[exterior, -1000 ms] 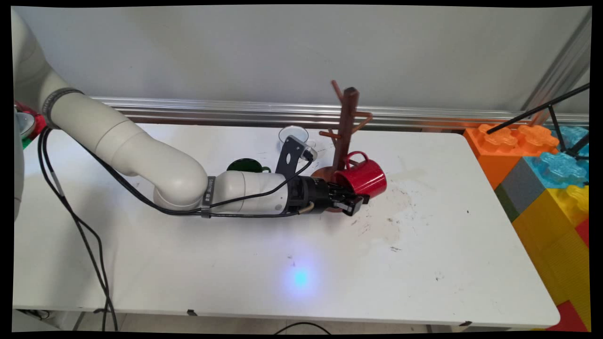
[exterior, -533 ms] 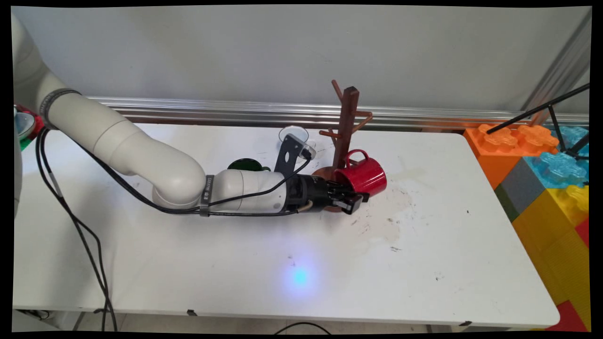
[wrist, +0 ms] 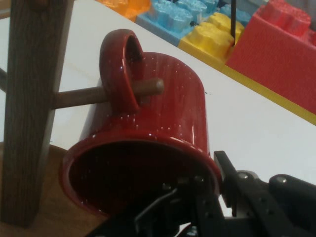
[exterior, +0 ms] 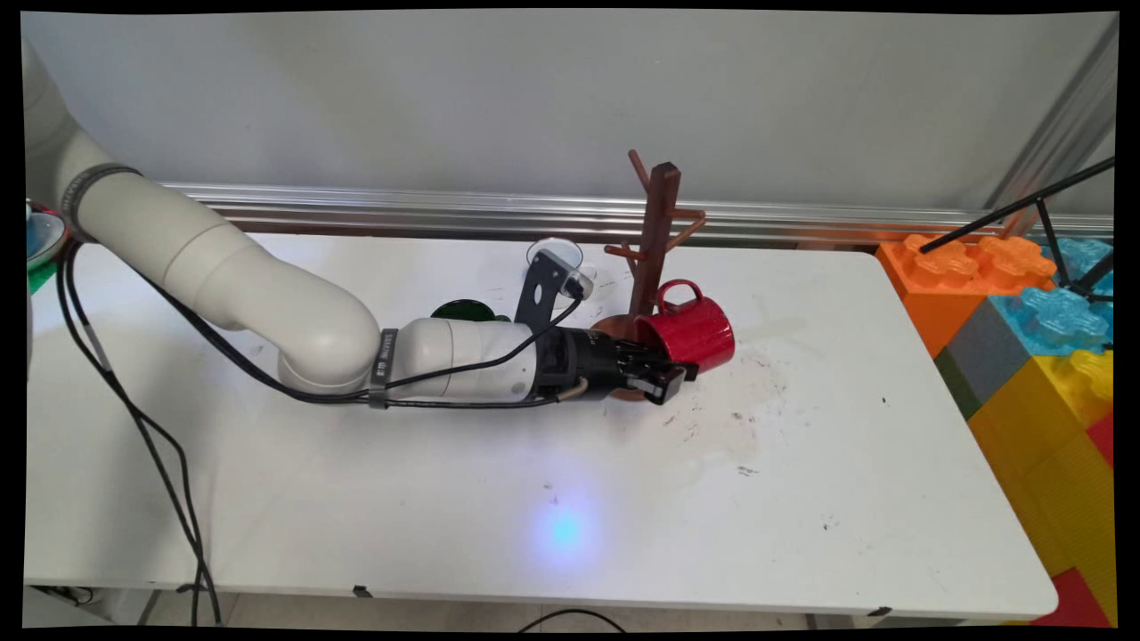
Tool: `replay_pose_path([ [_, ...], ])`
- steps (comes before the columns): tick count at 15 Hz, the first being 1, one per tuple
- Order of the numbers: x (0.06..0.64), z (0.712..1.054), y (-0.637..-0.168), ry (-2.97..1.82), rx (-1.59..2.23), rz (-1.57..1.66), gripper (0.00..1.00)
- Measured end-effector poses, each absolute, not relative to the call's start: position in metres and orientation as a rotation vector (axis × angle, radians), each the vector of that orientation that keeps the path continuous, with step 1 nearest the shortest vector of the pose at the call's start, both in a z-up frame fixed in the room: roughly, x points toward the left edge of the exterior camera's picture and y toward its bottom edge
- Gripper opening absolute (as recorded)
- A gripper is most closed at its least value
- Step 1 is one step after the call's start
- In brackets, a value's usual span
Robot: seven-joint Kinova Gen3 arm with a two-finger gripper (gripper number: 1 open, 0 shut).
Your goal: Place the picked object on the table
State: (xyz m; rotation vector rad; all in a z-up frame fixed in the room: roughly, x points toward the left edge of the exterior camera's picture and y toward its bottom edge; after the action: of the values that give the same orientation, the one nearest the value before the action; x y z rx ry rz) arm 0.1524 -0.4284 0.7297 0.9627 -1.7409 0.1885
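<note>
A red mug (exterior: 696, 328) hangs tipped on a low peg of a brown wooden mug tree (exterior: 657, 227). My gripper (exterior: 668, 374) is shut on its rim, one finger inside the mouth and one outside. In the hand view the red mug (wrist: 163, 108) has its handle threaded over a low peg (wrist: 79, 96) of the mug tree (wrist: 29, 98). The peg's tip pokes out past the handle. My gripper (wrist: 212, 185) clamps the rim at the lower right of the mug's mouth.
A dark green cup (exterior: 459, 312) and a white mug (exterior: 554, 254) stand behind my forearm, left of the tree. Large coloured building blocks (exterior: 1042, 338) are stacked off the table's right end, with a black stand (exterior: 1024, 209) above them. Black cables hang at the left.
The red mug has shifted slightly right and up, with my gripper still on its rim. The arm has eased a little to the left.
</note>
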Motion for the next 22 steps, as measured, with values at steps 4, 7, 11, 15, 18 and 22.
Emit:
replay_pose_path([
  [4, 0.155, 0.737, -0.418, -1.744, 0.953, 0.180, 0.00],
  [7, 0.157, 0.742, -0.409, -1.747, 0.945, 0.172, 0.00],
  [11, 0.159, 0.750, -0.397, -1.751, 0.931, 0.160, 0.00],
  [15, 0.164, 0.759, -0.387, -1.757, 0.917, 0.155, 0.00],
  [18, 0.170, 0.764, -0.380, -1.774, 0.904, 0.159, 0.00],
  [22, 0.178, 0.771, -0.373, -1.817, 0.873, 0.164, 0.00],
])
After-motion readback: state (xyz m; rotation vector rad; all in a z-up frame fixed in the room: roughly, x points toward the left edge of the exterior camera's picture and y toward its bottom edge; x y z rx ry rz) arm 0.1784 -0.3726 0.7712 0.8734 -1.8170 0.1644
